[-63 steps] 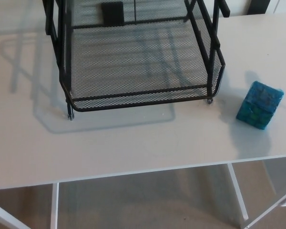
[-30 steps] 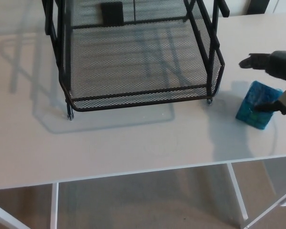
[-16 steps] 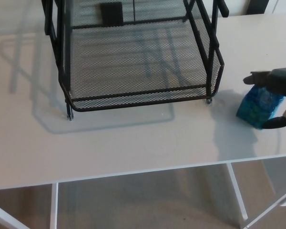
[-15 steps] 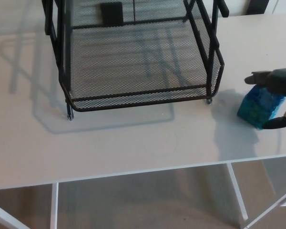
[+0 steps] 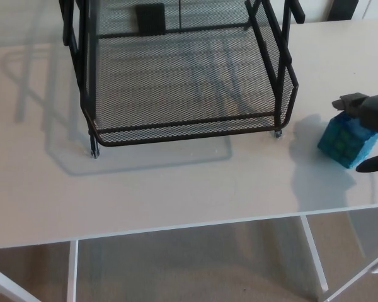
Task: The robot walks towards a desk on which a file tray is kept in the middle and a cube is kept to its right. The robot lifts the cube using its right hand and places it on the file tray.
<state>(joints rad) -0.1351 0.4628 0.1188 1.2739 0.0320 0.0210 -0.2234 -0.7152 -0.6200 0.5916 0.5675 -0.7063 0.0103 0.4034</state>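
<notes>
The blue-green cube (image 5: 344, 141) rests on the white desk (image 5: 176, 189), to the right of the black wire-mesh file tray (image 5: 183, 119). My right hand (image 5: 373, 123) comes in from the right edge and closes around the cube. One finger (image 5: 349, 100) lies against the cube's upper far corner, and the thumb (image 5: 370, 165) sits at its near right side. Much of the hand is cut off by the picture's edge. The tray's lower shelf holds nothing. My left hand does not show.
The tray's right wall and front corner foot (image 5: 277, 133) stand a short way left of the cube. The desk's front edge (image 5: 239, 220) runs just below the cube. White desk legs (image 5: 314, 251) and carpet show beneath.
My right hand came in from the right, dropped over the cube and closed around it. The cube has shifted slightly right and turned a little.
</notes>
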